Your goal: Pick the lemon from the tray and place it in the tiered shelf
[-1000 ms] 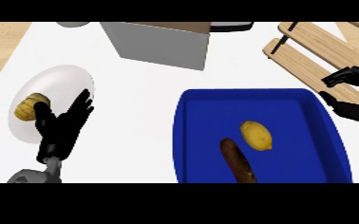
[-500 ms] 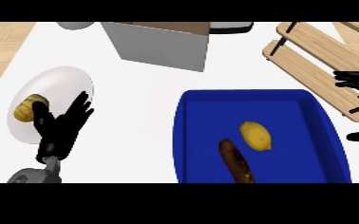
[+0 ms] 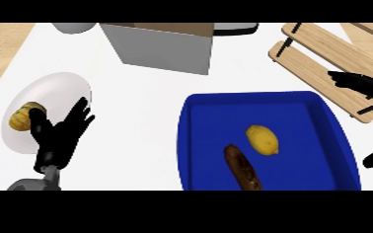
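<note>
Right hand point(image 3: 353, 82) has shifted since a second ago: then it sat at the right edge, near the tray's upper right corner; now it shows at about the same height, still over the wooden shelf, only partly in frame. Cannot tell whether it is spread or curled. It holds nothing visible. Everything else is unchanged.

White counter top point(image 3: 142, 108) fills most of the frame.

Blue rectangular plastic tray point(image 3: 200, 143), lower right of the frame, raised rim all round. It carries two items.

Grey box with a brown open top point(image 3: 160, 49), top centre, upright, well apart from the tray.

Light wooden slatted tiered shelf point(image 3: 320, 54), upper right, running diagonally toward the right edge, with dark posts between the boards. Its lower end lies just beside the tray's upper right corner.

White round plate point(image 3: 62, 91), left edge, mid height.

Left hand point(image 3: 59, 133), black, lower left, fingers straight and spread, pointing up, resting over the plate's lower right rim. Grey forearm enters below it.

Dark brown elongated item point(image 3: 242, 168), bottom centre of the tray, angled, cut off by the lower edge.

Yellow oval lemon point(image 3: 262, 139), centre of the tray, just above and right of the brown item, close to it but apart. No hand touches it.

Small yellow-brown ridged item point(image 3: 24, 117) on the plate's left part, beside the left fingers.
</note>
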Tool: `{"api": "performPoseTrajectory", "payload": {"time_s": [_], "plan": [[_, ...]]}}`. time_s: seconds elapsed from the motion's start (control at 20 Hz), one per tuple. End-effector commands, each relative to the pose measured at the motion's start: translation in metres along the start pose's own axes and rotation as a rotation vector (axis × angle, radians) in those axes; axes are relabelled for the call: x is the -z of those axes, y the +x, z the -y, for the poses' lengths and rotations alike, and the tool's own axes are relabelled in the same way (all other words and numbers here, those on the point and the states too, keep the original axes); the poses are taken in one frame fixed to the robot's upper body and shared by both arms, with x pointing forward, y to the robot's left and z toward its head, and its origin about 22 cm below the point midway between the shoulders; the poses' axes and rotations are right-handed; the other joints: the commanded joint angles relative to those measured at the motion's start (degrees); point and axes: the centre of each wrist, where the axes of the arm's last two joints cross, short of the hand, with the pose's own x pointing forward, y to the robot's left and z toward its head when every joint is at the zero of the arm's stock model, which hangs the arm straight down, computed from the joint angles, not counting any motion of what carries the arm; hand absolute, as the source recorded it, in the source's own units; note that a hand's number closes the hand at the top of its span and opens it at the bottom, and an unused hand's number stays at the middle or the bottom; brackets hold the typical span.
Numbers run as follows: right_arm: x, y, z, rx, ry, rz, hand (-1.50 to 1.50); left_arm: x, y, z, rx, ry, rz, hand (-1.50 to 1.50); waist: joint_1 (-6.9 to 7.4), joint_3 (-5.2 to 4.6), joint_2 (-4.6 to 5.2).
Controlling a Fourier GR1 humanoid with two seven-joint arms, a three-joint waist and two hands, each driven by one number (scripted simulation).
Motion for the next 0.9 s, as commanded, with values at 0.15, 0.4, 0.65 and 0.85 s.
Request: {"api": "performPoseTrajectory", "payload": {"time_s": [0.15,0.4,0.65,0.85], "plan": [[0.026,0.055,-0.033,-0.073,-0.079,-0.134,-1.50,0.001,-0.020,0.020,0.003,-0.005,-0.055,0.00,0.36,-0.23,0.49],[0.053,0.089,-0.072,-0.155,-0.111,-0.241,-1.50,0.003,0.006,0.007,-0.007,-0.027,-0.041,0.00,0.97,-0.19,0.56],[0.063,0.088,-0.091,-0.221,-0.007,-0.316,-1.50,0.010,-0.005,0.010,0.014,-0.014,-0.031,0.00,0.91,-0.17,0.68],[0.067,0.104,-0.093,-0.285,-0.004,-0.333,-1.50,0.009,-0.003,-0.011,-0.001,-0.008,-0.036,0.00,1.00,-0.17,0.67]]}}
